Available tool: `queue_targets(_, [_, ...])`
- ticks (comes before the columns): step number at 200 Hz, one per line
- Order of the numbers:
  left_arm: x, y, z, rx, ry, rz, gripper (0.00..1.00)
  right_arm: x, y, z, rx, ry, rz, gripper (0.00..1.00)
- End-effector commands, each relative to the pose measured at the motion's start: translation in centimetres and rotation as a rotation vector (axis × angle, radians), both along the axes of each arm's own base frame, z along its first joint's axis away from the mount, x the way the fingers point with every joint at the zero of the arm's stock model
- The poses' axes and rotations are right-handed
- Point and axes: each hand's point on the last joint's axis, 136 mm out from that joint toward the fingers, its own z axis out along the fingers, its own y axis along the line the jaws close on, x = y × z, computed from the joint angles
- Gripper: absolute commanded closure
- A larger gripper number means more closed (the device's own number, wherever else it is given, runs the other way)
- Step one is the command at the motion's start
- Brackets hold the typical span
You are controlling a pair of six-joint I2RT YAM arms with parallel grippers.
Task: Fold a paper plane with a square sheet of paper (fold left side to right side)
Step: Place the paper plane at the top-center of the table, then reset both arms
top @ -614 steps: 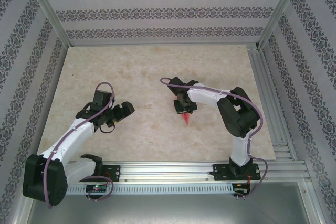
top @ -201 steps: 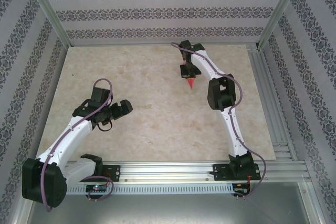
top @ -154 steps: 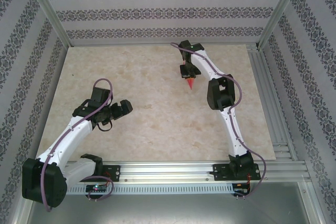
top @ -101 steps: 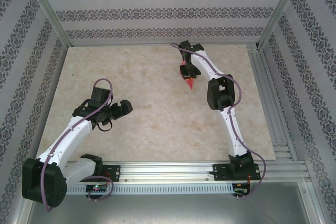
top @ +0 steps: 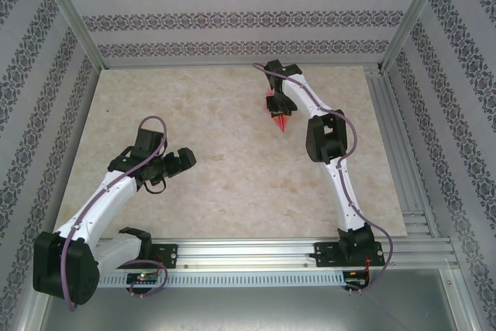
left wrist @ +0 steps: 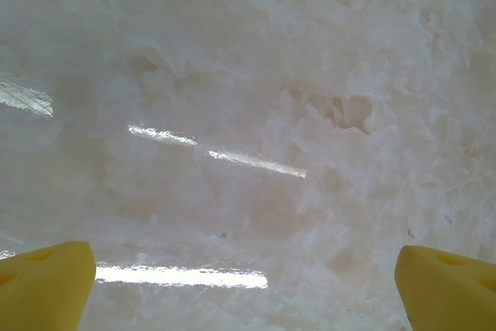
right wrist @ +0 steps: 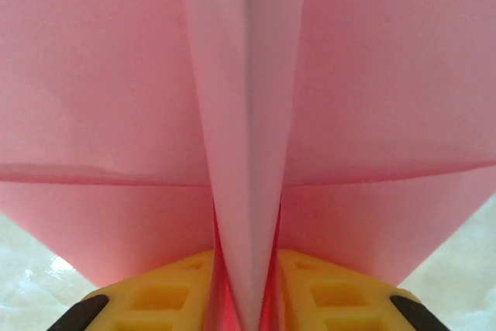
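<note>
Straddling the paper plane (right wrist: 248, 114) keel, the right gripper (right wrist: 246, 296) has an unclear pinch; overhead, the nose points nearward; left gripper (left wrist: 248, 284) gapes above table (left wrist: 256, 114).

No words, numbers or signs can be read anywhere. The walls (top: 232, 17) have a flower pattern with no letters in it. The table (top: 217, 184) looks like plain stone. The paper plane (right wrist: 116, 75) is plain pink.
</note>
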Motion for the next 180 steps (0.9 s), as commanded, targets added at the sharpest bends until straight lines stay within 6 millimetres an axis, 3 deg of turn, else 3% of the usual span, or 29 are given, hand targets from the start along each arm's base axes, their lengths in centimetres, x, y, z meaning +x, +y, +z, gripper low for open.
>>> queue_targets(1, [0.3, 0.2, 0.7, 0.005, -0.014, -0.014, 0.00, 0.7, -0.4, 4.0, 0.010, -0.070, -0.012, 0.75])
queue_targets(68, [0.2, 0.2, 0.8, 0.006, -0.016, -0.018, 0.00, 0.3, -0.1, 6.9, 0.012, -0.112, -0.001, 0.72])
queue_targets(96, [0.3, 0.4, 1.0, 0.016, -0.026, -0.009, 0.00, -0.3, 0.2, 9.1, 0.002, -0.140, 0.011, 0.71])
queue_targets(141, [1.4, 1.8, 2.3, 0.084, -0.077, 0.042, 0.00, -2.9, 0.1, 17.5, -0.019, -0.294, 0.039, 0.65])
queue_targets(180, [3.2, 4.8, 5.4, 0.191, -0.191, 0.169, 0.00, -8.0, -1.8, 23.7, -0.002, -0.472, 0.030, 0.53])
